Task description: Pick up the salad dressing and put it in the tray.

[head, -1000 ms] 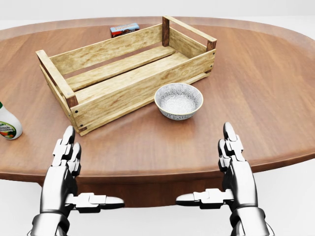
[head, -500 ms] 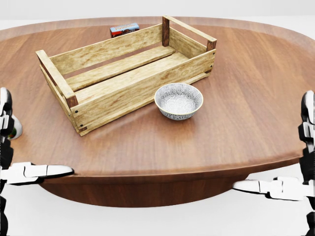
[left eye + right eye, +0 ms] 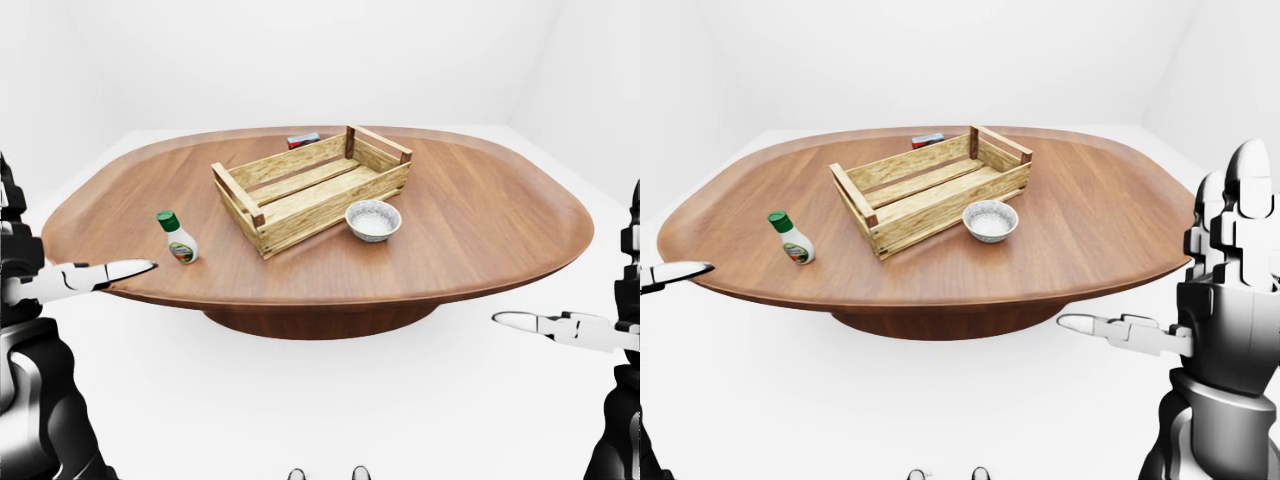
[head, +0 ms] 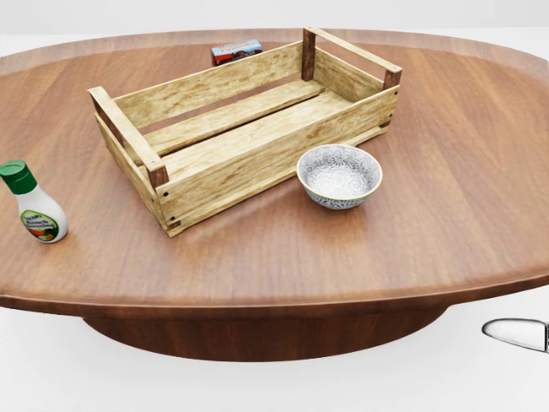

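A: Where's the small white salad dressing bottle with the green cap?

B: Standing upright on the oval brown wooden table, near its left edge in the head view, well apart from the slatted light wooden tray, which holds nothing.

A: What else is on the table?

B: A grey patterned ceramic bowl sits just beside the tray's long wall, toward the bottom of the view. A small red and blue box lies beyond the tray at the top.

A: And the robot hands?

B: Both are off the table and hold nothing. The left robot hand shows at the left edge of the left-eye view, fingers spread apart, one pointing toward the table's rim. The right robot hand is raised at the right of the right-eye view, fingers likewise apart.
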You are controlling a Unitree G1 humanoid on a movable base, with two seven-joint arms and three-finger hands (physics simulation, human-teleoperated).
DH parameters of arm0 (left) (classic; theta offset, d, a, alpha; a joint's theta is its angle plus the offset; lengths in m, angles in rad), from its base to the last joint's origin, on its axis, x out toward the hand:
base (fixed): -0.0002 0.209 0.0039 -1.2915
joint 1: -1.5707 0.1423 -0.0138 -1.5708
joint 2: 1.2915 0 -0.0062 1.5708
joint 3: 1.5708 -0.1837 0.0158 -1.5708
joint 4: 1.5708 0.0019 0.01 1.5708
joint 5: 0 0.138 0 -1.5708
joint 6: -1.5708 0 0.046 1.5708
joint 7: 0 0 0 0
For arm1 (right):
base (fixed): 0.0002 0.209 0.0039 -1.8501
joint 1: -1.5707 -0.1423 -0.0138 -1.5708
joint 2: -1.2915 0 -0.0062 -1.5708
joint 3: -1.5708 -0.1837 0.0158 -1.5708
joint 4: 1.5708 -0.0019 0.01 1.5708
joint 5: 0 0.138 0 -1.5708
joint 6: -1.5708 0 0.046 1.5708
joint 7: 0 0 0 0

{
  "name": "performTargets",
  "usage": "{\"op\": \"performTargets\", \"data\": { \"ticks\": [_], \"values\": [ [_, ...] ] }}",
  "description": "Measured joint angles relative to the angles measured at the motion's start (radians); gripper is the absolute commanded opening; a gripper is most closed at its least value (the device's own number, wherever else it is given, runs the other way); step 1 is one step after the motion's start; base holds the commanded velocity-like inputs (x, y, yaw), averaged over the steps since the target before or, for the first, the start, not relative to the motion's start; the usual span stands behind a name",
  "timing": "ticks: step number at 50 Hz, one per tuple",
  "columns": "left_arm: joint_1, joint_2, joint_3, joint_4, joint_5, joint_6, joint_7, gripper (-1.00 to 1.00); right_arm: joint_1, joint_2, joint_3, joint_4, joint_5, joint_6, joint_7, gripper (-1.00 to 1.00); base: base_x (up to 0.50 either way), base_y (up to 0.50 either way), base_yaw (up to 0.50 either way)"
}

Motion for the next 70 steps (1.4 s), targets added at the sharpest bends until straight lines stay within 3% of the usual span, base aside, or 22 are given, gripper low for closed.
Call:
{"op": "performTargets", "data": {
  "ticks": [20,38,54,70],
  "values": [
    [-0.006,0.054,0.06,0.023,-0.055,0.0,0.025,1.0,0.003,0.013,0.061,0.014,-0.159,0.0,0.02,1.0,0.13,0.5,0.0],
    [-0.003,0.061,0.06,0.049,-0.042,0.0,0.02,1.0,0.021,0.027,0.087,0.048,-0.221,0.0,0.051,1.0,0.34,0.46,0.0],
    [-0.003,0.06,0.061,0.054,-0.032,0.0,0.014,1.0,0.028,0.037,0.09,0.048,-0.207,0.0,0.07,1.0,0.44,0.31,0.0],
    [-0.003,0.056,0.056,0.057,-0.026,0.0,0.011,1.0,0.022,0.041,0.053,-0.008,-0.045,0.0,0.098,1.0,0.5,-0.05,0.0]
  ]
}}
